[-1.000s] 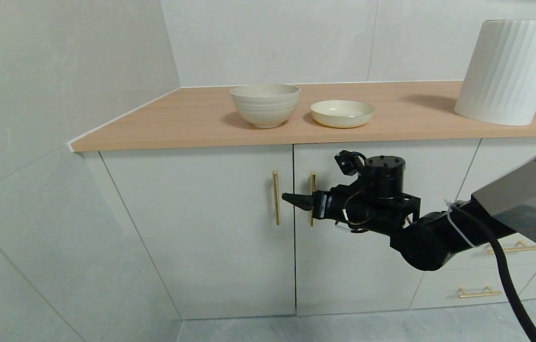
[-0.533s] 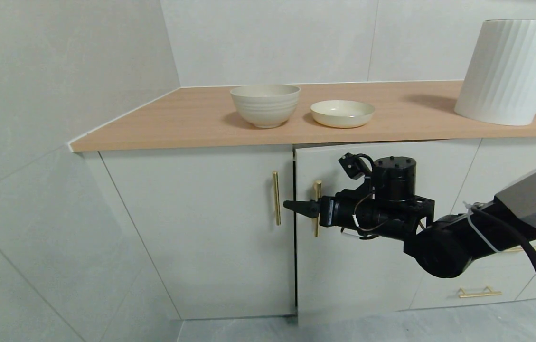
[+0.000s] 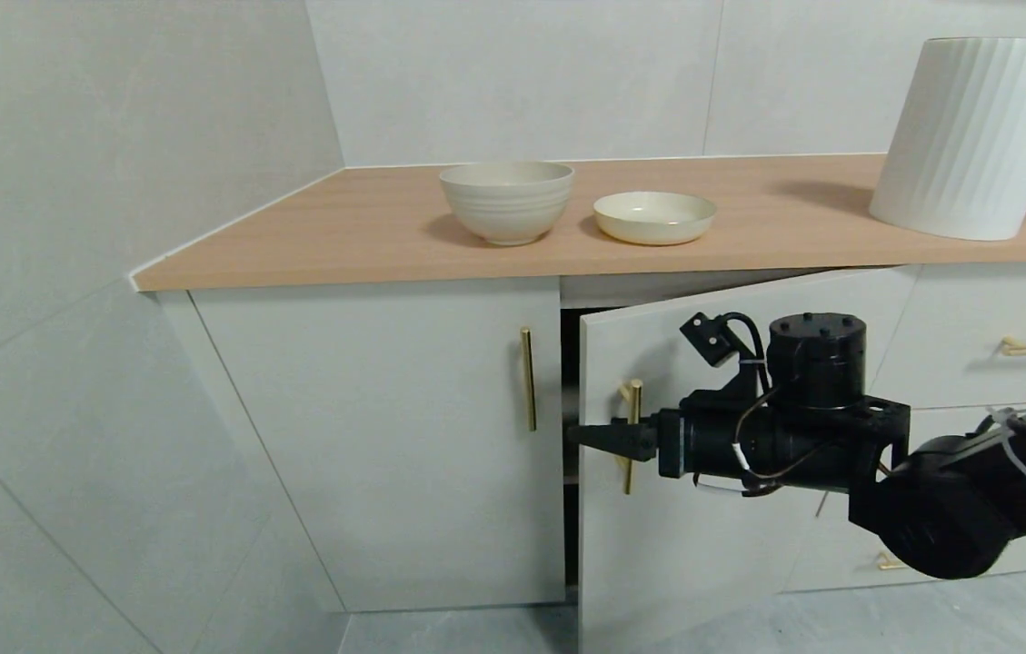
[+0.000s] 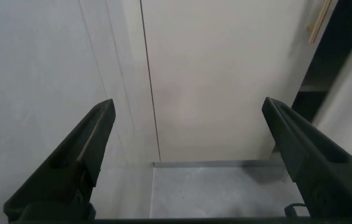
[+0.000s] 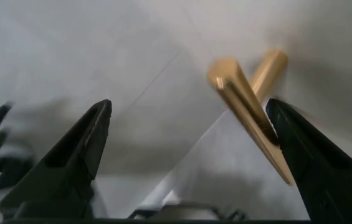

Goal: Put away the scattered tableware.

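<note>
Sitting on the counter (image 3: 367, 236), a ribbed cream bowl (image 3: 507, 200) beside a shallow dish (image 3: 655, 216). Wrist views show right gripper (image 5: 188, 106) jaws wide around the handle (image 5: 249, 111), left gripper (image 4: 187, 106) wide.

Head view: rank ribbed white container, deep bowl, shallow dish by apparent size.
1. ribbed white container
2. deep bowl
3. shallow dish, nearly as wide as the bowl but much lower

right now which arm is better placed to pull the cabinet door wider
Right: the right tool sits at the gold handle of the ajar door; the left tool faces the shut door.
</note>
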